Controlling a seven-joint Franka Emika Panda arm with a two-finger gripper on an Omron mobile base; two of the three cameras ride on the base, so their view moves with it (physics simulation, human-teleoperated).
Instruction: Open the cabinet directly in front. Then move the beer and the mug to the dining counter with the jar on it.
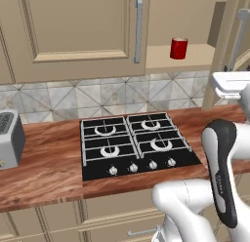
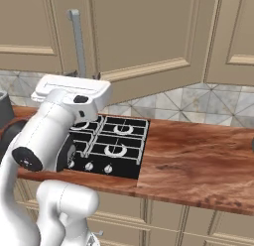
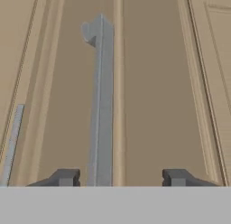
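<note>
Matt beige cabinet (image 1: 73, 26) with brushed-metal handle (image 3: 101, 105), glossy red mug (image 1: 178, 48), polished wood worktop (image 2: 198, 155).

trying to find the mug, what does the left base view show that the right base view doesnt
Left base view alone: the red mug standing on the shelf of the cabinet, whose right door is swung open, and a grey toaster at the left end of the worktop. Right base view alone: the bare stretch of wood worktop right of the hob, and the swung door's bar handle seen close above the hand. Both: the black hob, the tiled backsplash and the white arm.
</note>
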